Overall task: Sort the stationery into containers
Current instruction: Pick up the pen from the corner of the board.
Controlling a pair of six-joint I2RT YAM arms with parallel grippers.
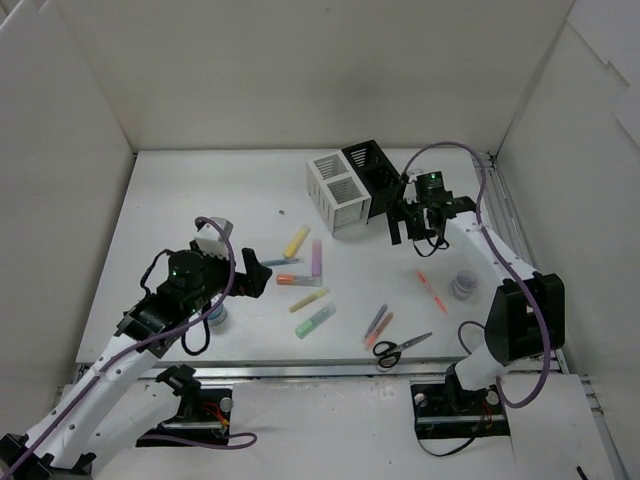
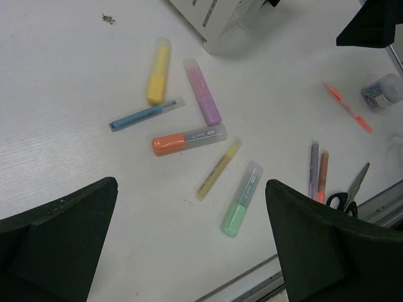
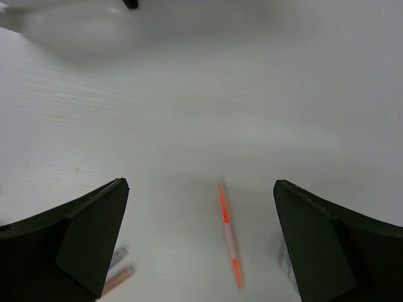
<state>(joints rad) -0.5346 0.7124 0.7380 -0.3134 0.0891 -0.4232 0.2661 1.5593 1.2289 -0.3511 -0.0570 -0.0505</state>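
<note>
Well, left gripper (image 1: 256, 278) and right gripper (image 3: 200, 183) both spread, empty — grabbing orange marker (image 2: 187, 139) may shove the blue marker (image 2: 145, 114) just beside it.

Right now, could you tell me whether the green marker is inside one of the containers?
No, the green marker lies flat on the table, well apart from the containers.

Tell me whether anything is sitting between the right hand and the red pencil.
Nothing visible does. The open right hand hangs over the table, and only bare surface separates it from the red pencil lying just ahead. The round jar sits off to the pencil's side, apart from it and out of the way.
</note>
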